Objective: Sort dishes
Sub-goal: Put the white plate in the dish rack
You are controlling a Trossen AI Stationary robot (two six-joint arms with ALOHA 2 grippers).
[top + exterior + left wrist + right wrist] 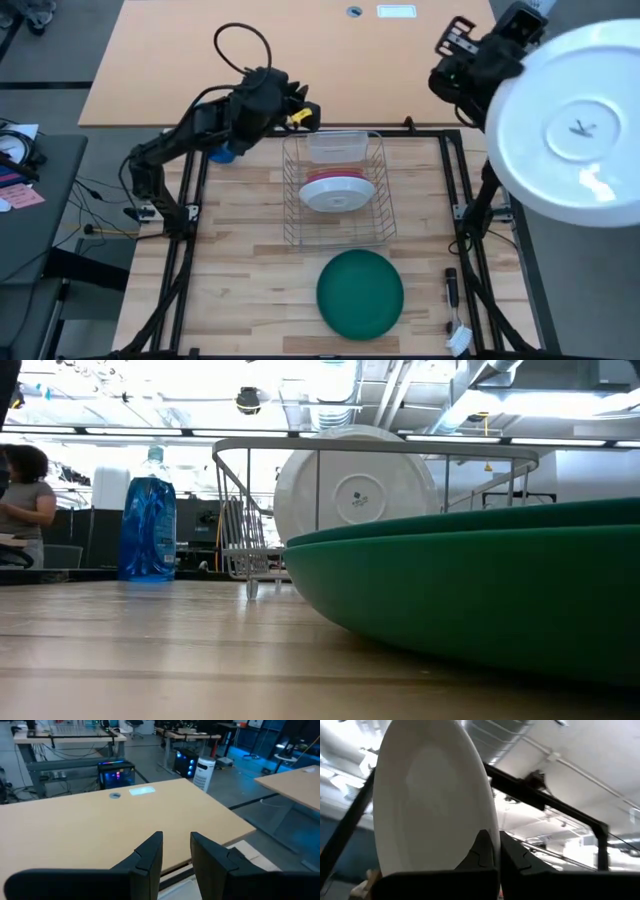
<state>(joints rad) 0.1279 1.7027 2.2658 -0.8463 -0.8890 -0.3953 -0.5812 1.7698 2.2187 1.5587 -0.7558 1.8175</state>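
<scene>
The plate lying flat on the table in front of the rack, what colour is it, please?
Dark green plate, clearest in the high view.

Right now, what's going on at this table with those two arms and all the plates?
The right gripper is holding a white plate by its rim, raised high off the table's right side. The wire dish rack in the middle holds plates standing on edge, a white one in front of a pink one. A dark green plate lies flat on the table nearer the front. The left gripper waits, open and empty, behind the rack.
</scene>
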